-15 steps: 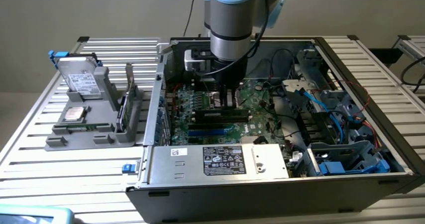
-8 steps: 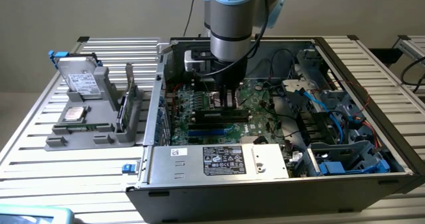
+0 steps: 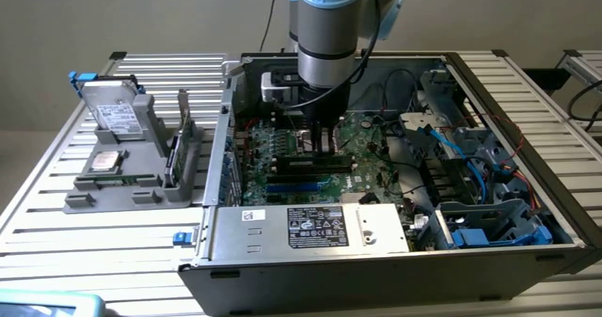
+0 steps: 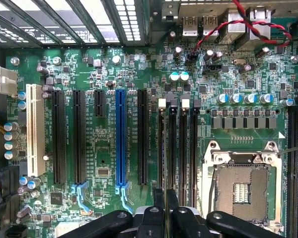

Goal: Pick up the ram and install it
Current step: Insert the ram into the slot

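Observation:
My gripper (image 3: pixel 325 142) hangs inside the open computer case, low over the green motherboard (image 3: pixel 362 137). In the wrist view its two fingertips (image 4: pixel 159 206) stand close together, shut, with the ram seen edge-on between them. They hover at the near end of the black memory slots (image 4: pixel 178 148), beside the empty processor socket (image 4: pixel 241 186). In the exterior view these slots (image 3: pixel 311 165) lie just in front of the gripper. A thin dark stick stands on edge in the grey fixture (image 3: pixel 94 199) outside the case, well away from the gripper.
The power supply box (image 3: pixel 315 227) closes the case's front. Blue and black cables and drive cages (image 3: pixel 480 211) crowd the exterior view's right. Hard drives (image 3: pixel 118 114) sit on the grey fixture. Expansion slots, one of them blue (image 4: pixel 120 139), run beside the memory slots.

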`<state>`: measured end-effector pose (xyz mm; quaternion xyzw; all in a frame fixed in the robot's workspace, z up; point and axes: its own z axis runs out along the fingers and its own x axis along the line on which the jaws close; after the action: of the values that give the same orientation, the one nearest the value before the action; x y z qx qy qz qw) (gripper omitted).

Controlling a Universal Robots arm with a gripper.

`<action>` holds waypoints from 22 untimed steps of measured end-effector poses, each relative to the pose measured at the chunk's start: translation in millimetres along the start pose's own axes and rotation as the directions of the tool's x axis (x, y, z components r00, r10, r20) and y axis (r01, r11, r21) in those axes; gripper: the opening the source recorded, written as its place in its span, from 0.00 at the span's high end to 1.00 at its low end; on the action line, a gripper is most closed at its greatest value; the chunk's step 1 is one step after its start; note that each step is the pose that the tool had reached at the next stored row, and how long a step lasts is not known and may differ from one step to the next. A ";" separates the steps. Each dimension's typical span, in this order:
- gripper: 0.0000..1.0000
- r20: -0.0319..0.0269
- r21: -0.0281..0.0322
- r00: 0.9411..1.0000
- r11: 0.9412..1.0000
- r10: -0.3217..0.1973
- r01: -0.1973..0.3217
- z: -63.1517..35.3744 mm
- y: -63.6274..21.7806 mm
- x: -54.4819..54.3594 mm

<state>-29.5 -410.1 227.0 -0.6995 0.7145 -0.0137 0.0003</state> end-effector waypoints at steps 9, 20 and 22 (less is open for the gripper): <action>0.87 0.000 0.000 1.000 1.000 0.008 -0.008 -0.8 0.0 -0.1; 0.87 0.000 0.000 1.000 1.000 0.023 -0.023 -0.1 0.0 0.2; 0.87 0.000 0.000 1.000 1.000 0.023 -0.023 0.0 0.0 0.3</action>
<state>-29.5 -410.4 227.0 -0.6911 0.7226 -0.0137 0.0002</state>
